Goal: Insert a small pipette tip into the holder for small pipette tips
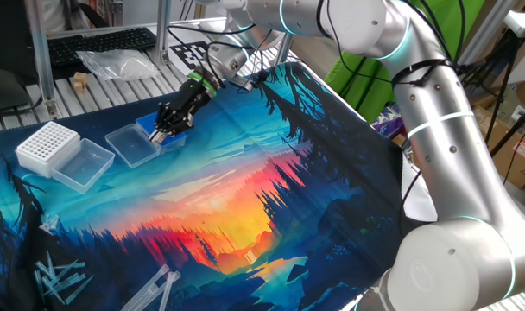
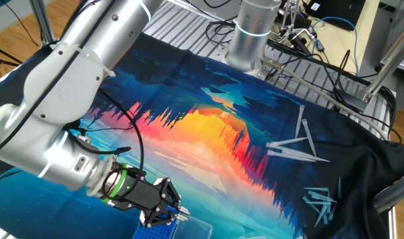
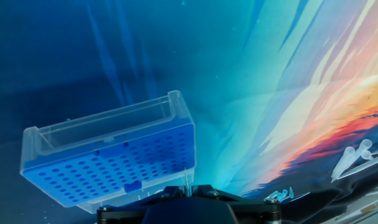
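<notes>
gripper: pinching thin clear tip | rack: blue plastic rectangle, fine hole grid | lid: clear, open

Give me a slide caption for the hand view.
Gripper poised over the blue small-tip holder, its clear lid open in front.

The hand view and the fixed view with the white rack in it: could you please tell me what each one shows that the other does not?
Only the hand view shows the grid of tiny holes on the blue holder and a thin tip just above its near edge. Only the fixed view shows the white rack, its clear lid and the gripper from outside. Both show the holder's open clear lid and the printed mat.
</notes>
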`<act>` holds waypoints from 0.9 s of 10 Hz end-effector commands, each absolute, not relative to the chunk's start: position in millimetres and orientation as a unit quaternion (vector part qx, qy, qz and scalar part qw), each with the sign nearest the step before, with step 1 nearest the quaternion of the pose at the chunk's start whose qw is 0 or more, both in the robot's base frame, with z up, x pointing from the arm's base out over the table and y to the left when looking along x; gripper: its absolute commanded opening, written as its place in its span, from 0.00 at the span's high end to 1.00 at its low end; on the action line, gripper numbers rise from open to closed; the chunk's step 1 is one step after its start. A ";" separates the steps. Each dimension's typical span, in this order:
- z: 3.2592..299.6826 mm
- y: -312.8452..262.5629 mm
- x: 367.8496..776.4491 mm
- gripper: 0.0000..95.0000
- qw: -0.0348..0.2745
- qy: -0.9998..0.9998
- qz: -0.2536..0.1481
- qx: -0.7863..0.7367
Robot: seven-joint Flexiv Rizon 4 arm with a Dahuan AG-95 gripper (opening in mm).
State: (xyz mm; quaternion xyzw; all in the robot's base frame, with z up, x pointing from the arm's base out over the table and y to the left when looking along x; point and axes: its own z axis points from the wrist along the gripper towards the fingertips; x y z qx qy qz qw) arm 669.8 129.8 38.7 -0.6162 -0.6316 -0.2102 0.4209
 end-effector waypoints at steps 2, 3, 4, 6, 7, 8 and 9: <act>38.2 127.0 671.8 1.00 0.425 -0.629 -0.206 -0.617; 38.1 126.5 672.1 1.00 0.427 -0.629 -0.205 -0.617; 38.0 125.7 672.4 1.00 0.428 -0.627 -0.204 -0.618; 37.9 125.0 672.9 0.80 0.430 -0.625 -0.203 -0.619; 37.9 124.9 672.9 0.80 0.430 -0.625 -0.203 -0.619; 37.9 124.9 672.9 0.80 0.431 -0.625 -0.203 -0.619; 37.9 124.9 672.9 0.80 0.431 -0.624 -0.203 -0.620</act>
